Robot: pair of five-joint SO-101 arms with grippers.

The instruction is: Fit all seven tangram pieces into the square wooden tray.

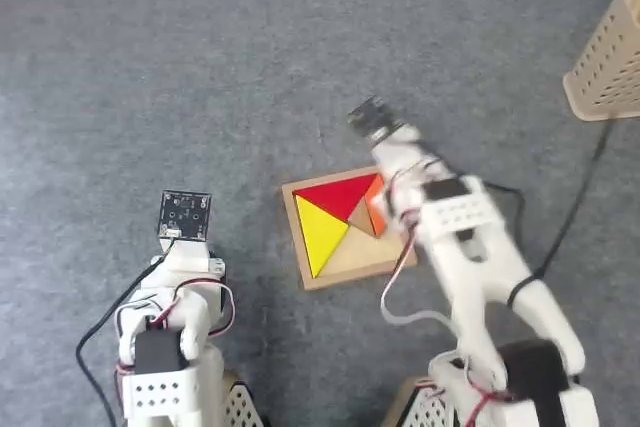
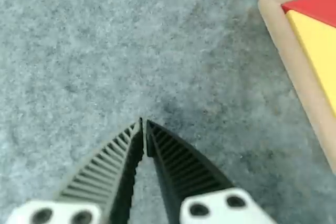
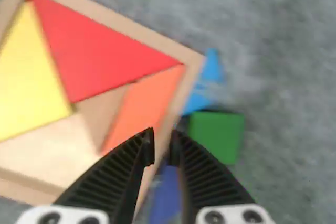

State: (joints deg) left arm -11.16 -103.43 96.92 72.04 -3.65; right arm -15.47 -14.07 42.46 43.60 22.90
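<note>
High view has the square wooden tray [image 1: 300, 269] sitting about dead centre on the grey carpeted surface [image 1: 200, 77], turned a bit crooked. So far it's got a red triangle [image 1: 340, 194] on its 12 o'clock side, a yellow triangle [image 1: 320, 232] toward 9 o'clock and an orange piece [image 1: 372, 197] at 3 o'clock. The stretch toward 6 o'clock is bare wood.

Right arm [image 1: 470, 247] comes up from 5 o'clock and hangs over the tray's 3 o'clock edge. Its jaws are only narrowly apart, right above the rim beside the orange piece, and I can't see anything pinched between the tips. Just outside that rim lie a light blue piece [image 3: 207, 80], touching the rim, a green square [image 3: 216, 135] and a blurry dark blue piece [image 3: 167, 195] showing through the gap.

Left arm [image 1: 170, 337] sits at 7 o'clock, well apart from the tray, its jaws pretty much closed on nothing over bare carpet.

Beige perforated basket [image 1: 608, 57] at 2 o'clock.
</note>
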